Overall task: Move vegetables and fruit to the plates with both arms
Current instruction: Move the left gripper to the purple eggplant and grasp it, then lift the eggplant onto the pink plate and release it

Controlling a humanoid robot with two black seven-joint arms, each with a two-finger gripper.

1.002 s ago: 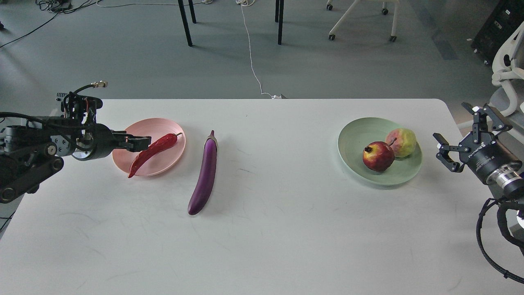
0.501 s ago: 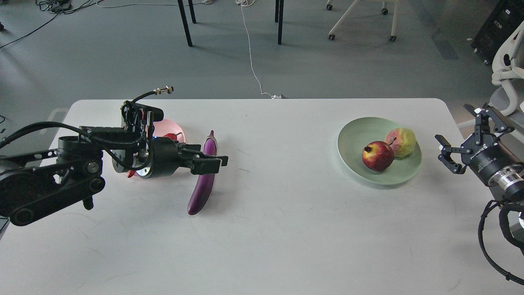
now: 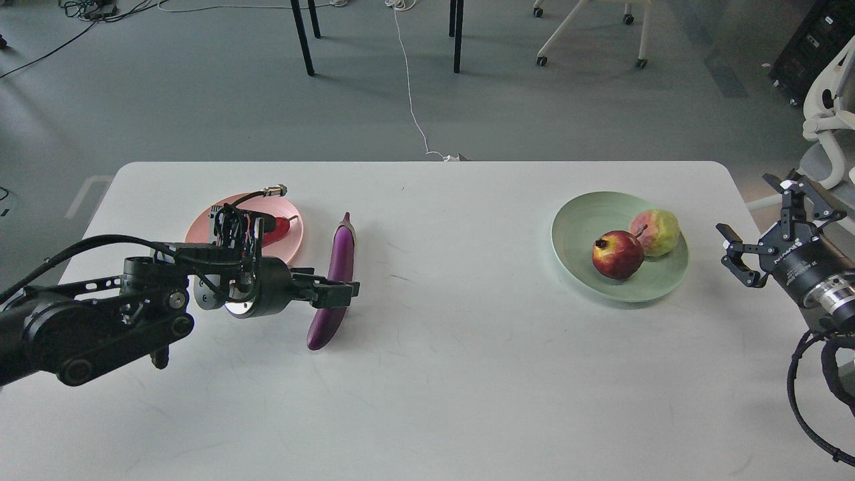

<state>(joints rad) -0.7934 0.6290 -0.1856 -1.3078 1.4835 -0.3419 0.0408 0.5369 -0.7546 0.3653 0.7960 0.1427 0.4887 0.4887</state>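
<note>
Both tools gape: left tool reaches slantwise down over the eggplant, right tool hovers.

Plates, two: pink at 9 o'clock, mint green at 3 o'clock. Eggplant, one. Chili pepper, one. Pomegranate, one. Yellow-green fruit, one. Claws, two: left, right.

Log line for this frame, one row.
left gripper: open over eggplant | chili: pink plate | right gripper: open, idle
</note>
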